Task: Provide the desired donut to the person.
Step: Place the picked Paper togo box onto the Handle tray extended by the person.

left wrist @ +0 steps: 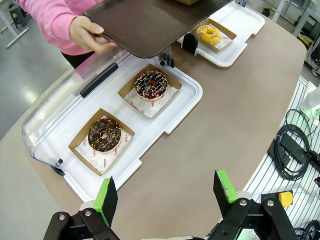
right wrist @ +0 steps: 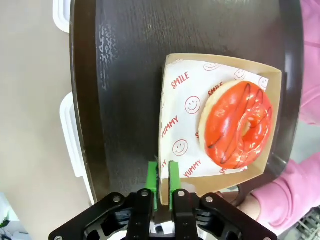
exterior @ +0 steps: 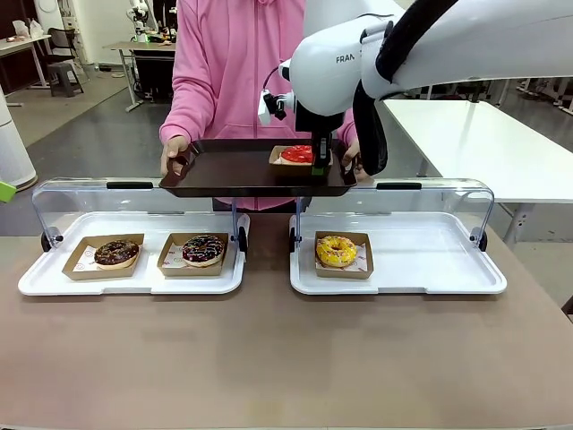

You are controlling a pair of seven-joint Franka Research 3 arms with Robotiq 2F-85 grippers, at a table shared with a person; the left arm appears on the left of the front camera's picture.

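While the person (exterior: 224, 63) holds the dark tray (exterior: 233, 170) above the counter's (exterior: 269, 358) far edge, the right hand (right wrist: 162, 180) pinches the rim of the carton (right wrist: 215, 58) (red-glazed donut (right wrist: 235, 125) inside) resting on it — left hand (left wrist: 164, 180) spread.

White glossy right arm (exterior: 340, 63), black left tool (left wrist: 165, 176), green pads (left wrist: 106, 197)

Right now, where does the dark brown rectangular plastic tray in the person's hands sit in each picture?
Front view: dark brown tray, centre, held over the clear covers.
Left wrist view: top centre, a hand on its edge.
Right wrist view: across most of the picture, under the card box of a red donut.
Shared landmark: the person's pink sleeve.
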